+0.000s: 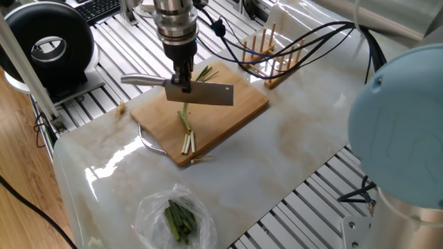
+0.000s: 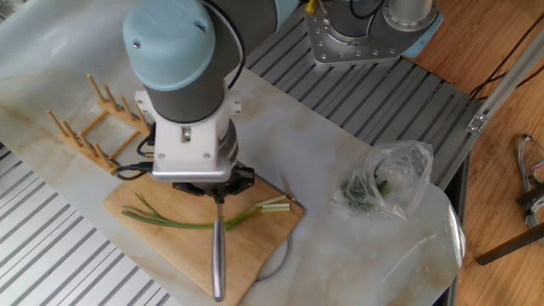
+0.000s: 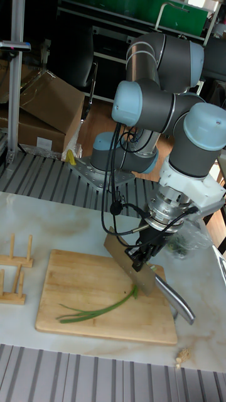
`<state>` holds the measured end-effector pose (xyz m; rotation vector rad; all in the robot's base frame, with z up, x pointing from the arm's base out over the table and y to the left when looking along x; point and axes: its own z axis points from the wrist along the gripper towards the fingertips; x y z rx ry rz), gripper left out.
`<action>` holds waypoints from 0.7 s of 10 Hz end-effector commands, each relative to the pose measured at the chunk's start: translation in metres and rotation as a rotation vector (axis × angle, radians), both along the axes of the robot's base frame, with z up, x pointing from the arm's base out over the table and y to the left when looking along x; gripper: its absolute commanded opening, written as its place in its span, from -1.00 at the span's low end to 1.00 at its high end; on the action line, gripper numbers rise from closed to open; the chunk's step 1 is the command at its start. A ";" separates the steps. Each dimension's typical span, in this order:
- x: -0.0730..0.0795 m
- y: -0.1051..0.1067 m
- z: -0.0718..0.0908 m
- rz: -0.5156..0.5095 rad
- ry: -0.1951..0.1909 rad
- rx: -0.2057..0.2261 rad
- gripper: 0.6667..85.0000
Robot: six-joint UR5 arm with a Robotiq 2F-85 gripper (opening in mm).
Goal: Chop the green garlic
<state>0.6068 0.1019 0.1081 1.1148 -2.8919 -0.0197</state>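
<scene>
The UR5 arm reached down over the table, its wrist pointing almost straight down above the bamboo cutting board (image 1: 228, 114), and the gripper (image 1: 181, 81) was clenched on a cleaver (image 1: 208, 94) at the joint of blade and handle. The cleaver was held with its flat rectangular blade standing on edge and its steel handle (image 2: 218, 259) sticking out sideways, level with the board; in the tall fixed view the blade (image 3: 129, 264) tilted slightly, its lower edge raised clear above the stalk. The green garlic (image 3: 100, 308) lay flat on the board, its long green part running across it, with the leafy green tips (image 2: 140, 211) fanned out at one end and short, cut whitish pieces (image 1: 187, 142) near the board's edge at the other. The blade crossed above the stalk near the whitish pieces. A wooden peg rack (image 2: 85, 127) stood beside the board on the marble-patterned table (image 1: 277, 159), and a clear plastic bag (image 2: 387, 180) holding dark green leaves lay well apart from the board near the table's edge.
</scene>
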 end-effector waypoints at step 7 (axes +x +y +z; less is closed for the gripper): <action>0.012 0.024 -0.019 0.068 -0.043 0.043 -0.98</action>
